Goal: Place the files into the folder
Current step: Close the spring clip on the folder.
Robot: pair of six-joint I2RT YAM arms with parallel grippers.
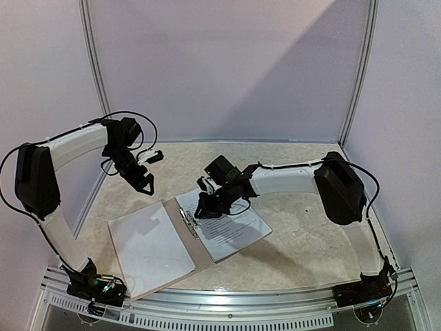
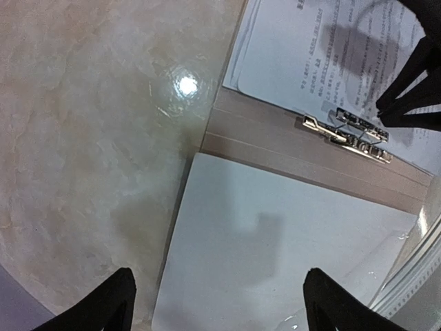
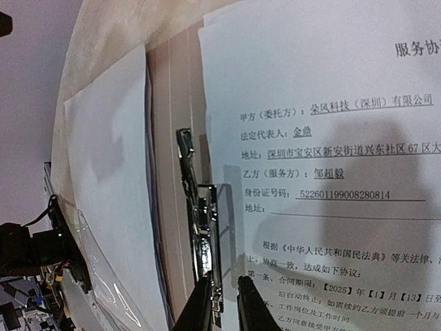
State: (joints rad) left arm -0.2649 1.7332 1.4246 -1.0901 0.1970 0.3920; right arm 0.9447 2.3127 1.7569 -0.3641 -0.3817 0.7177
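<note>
The brown folder (image 1: 180, 233) lies open on the table, its metal clip (image 1: 187, 222) along the spine. A blank white sheet (image 1: 148, 248) covers its left flap. The printed files (image 1: 231, 227) rest on the right flap, their edge beside the clip (image 3: 203, 227). My right gripper (image 3: 224, 293) is low over the spine, its fingers drawn close beside the clip. My left gripper (image 2: 220, 293) hangs open above the blank sheet (image 2: 275, 255) with nothing between its fingers, back left of the folder (image 2: 275, 141).
White booth walls with metal posts (image 1: 93, 62) close the table at the back and sides. A perforated metal rail (image 1: 227, 303) runs along the near edge between the arm bases. The beige marbled tabletop (image 1: 303, 241) shows right of the folder.
</note>
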